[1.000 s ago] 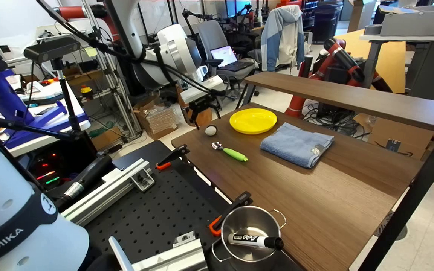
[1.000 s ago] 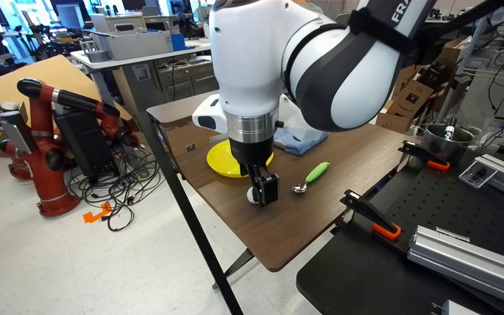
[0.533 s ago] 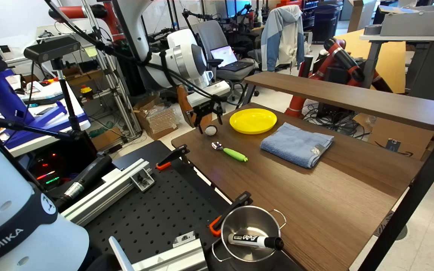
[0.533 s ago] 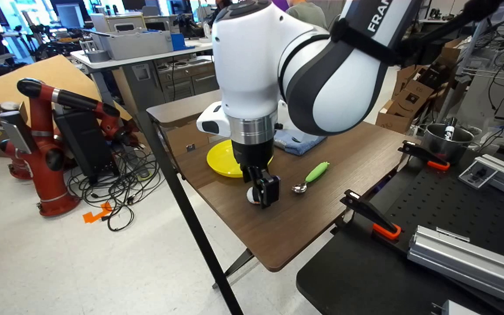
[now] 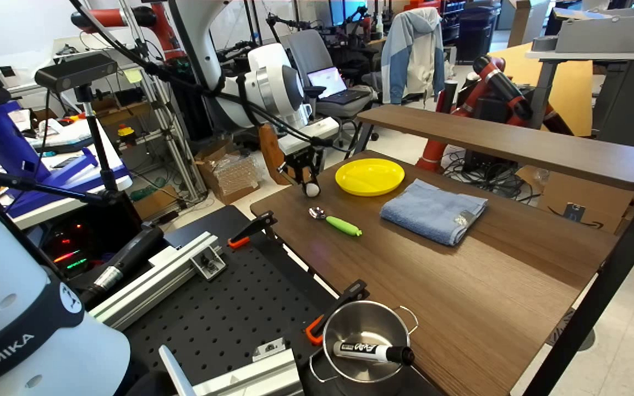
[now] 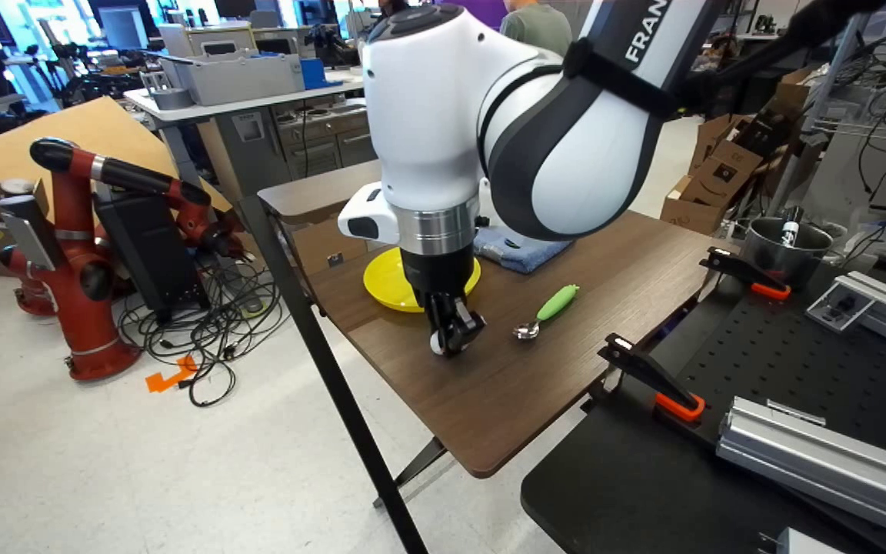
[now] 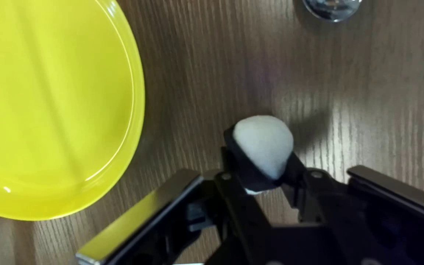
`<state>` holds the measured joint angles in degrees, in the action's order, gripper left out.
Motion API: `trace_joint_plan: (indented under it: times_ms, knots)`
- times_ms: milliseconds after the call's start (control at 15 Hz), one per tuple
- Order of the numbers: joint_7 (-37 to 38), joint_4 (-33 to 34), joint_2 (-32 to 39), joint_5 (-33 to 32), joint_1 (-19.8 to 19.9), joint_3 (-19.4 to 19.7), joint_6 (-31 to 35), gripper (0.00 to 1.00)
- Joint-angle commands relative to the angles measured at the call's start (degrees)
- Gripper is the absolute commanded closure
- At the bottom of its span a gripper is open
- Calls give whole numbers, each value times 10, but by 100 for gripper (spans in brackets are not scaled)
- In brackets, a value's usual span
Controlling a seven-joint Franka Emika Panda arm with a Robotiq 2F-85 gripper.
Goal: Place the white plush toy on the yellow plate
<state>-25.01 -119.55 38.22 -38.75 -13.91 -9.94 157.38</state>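
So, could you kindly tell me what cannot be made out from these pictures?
Toy: wrist view, partly hidden by the gripper; whether it touches the table cannot be told.
Plate: wrist view, cut off by the left and top edges; in an exterior view, partly behind the arm.
Spoon: wrist view, mostly cut off by the top edge.
Marker: in an exterior view, lower end hidden by the pot.

All views above table (image 5: pixel 454 280) — wrist view closest
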Motion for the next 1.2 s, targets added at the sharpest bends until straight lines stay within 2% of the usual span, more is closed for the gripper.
trace_joint_plan:
  times_ms: [0,333,600,867,1133]
  knots:
    - [-36,5,2,15,15,-18,-14,96]
    - [-40,-25,-36,10,18,-25,2,94]
    - [-56,-48,-89,32,38,-53,12,94]
    - [-101,-40,-117,91,74,-67,7,94]
    - [-167,-3,-99,157,111,-63,-7,94]
